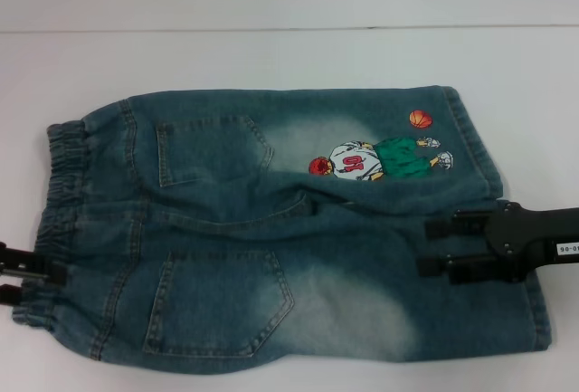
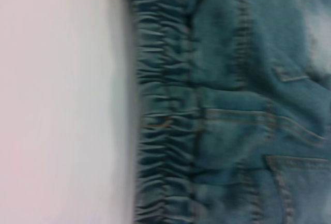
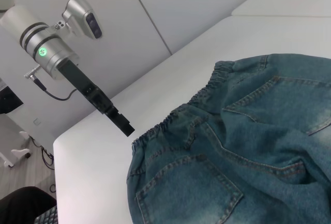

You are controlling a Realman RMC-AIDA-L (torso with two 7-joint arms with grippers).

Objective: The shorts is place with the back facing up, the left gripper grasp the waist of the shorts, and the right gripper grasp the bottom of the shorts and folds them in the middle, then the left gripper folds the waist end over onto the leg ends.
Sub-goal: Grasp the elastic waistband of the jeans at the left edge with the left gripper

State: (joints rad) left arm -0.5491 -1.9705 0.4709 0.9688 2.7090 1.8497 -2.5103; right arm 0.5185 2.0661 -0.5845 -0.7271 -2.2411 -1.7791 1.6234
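Observation:
The blue denim shorts (image 1: pixel 271 229) lie flat, back pockets up. Their elastic waist (image 1: pixel 59 202) is at the left and the leg ends (image 1: pixel 536 310) at the right. My left gripper (image 1: pixel 27 279) is at the near corner of the waist, open, its fingers at the waistband's edge. The left wrist view shows the gathered waist (image 2: pixel 165 131) close up. My right gripper (image 1: pixel 439 247) hovers open over the near leg, close to its hem, holding nothing. In the right wrist view, the left gripper (image 3: pixel 125 125) sits by the waist (image 3: pixel 176 115).
The white table (image 1: pixel 271 57) extends beyond the shorts at the back and left. A basketball-player print (image 1: pixel 380 158) marks the far leg. The table's corner and edge (image 3: pixel 62 146) show in the right wrist view, with the floor beyond.

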